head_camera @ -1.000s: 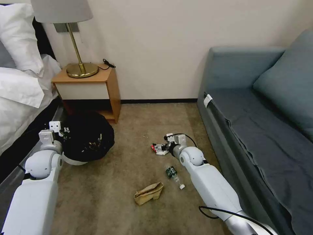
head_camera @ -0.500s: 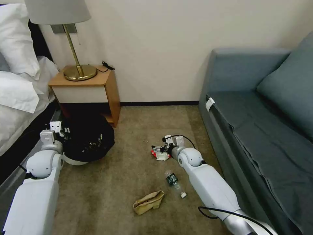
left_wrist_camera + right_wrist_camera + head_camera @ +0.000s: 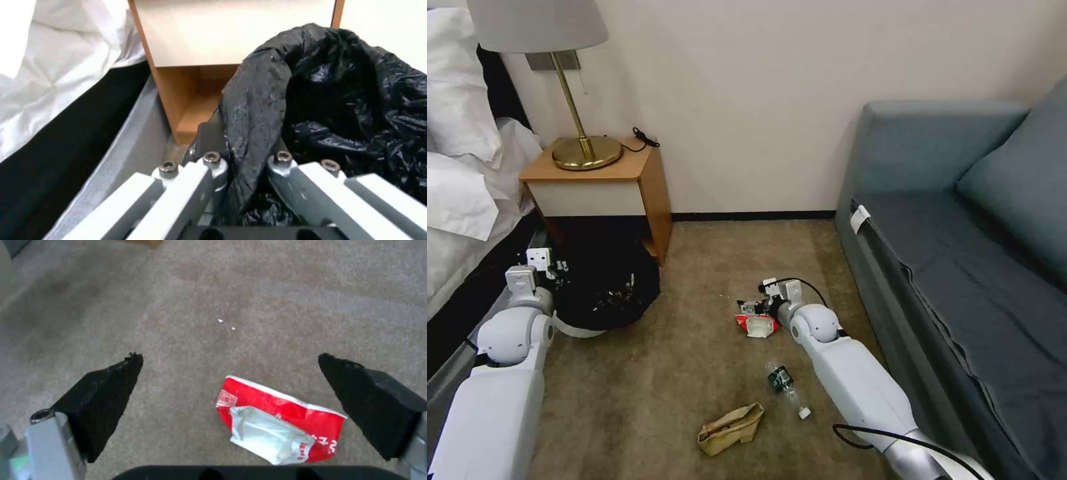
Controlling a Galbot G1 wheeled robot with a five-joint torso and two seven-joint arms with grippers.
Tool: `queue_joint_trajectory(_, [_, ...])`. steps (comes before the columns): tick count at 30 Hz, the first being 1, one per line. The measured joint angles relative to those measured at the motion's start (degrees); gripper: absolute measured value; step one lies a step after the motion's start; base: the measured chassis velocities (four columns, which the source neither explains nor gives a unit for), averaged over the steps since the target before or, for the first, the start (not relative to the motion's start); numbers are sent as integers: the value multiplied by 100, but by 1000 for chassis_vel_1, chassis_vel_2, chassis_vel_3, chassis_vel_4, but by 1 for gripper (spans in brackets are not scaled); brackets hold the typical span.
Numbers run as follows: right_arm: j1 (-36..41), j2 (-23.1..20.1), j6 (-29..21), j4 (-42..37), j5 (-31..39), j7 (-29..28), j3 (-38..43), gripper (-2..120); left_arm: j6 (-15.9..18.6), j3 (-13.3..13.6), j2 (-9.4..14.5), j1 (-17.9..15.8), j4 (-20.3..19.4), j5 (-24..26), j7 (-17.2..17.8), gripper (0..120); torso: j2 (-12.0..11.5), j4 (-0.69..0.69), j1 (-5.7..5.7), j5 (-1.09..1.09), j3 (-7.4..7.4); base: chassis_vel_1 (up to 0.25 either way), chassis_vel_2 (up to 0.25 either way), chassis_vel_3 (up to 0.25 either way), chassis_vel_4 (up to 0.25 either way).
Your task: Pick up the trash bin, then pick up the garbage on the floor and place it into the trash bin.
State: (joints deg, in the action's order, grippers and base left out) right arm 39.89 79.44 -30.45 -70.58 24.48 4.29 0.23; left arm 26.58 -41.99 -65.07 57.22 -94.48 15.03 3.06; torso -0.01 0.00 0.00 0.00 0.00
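Lower left in the head view, the left tool [image 3: 550,270] is clamped on the bag-wrapped rim of the bin [image 3: 602,283], which sits beside the nightstand [image 3: 600,183]. The left wrist view shows a fold of the black liner [image 3: 253,110] pinched between the jaws.

At centre frame the right tool [image 3: 752,308] hangs low over the carpet [image 3: 647,393], jaws spread wide and empty, the red-and-white packet [image 3: 278,421] lying flat between them, nearer one pad [image 3: 365,396] than the other.

The packet looks feather-light, thin and crumpled, likely to slide or fold rather than resist; its raised, torn white flap seems the best place to pinch, since the flat body hugs the pile.

Toward the bottom of the head view lie the small clear bottle [image 3: 784,381], probably smooth, rigid and prone to rolling, best taken across its body, and the crumpled brown paper bag [image 3: 730,422], soft and easily crushed. The liner itself looks slippery, so the bin's rim grip may shift.
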Motion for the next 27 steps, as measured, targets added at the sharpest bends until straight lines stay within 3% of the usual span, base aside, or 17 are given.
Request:
queue_joint_trajectory(10, [-417, -420, -311, -16, -27, 427, -884, 100, -158, -55, 55, 68, 8, 52, -77, 5, 0, 1, 0, 0, 0, 0, 0, 0, 0])
queue_joint_trajectory(15, [-738, -1002, -602, -356, -87, 1139, -1994, 100, -180, -118, 63, 5, 20, 47, -136, 5, 0, 0, 0, 1, 0, 0, 0, 0, 0])
queue_joint_trajectory(27, [-906, -2014, -632, -1153, -381, 2277, -2788, 100, -210, -118, 48, 61, 3, -9, -227, 5, 0, 0, 0, 1, 0, 0, 0, 0, 0])
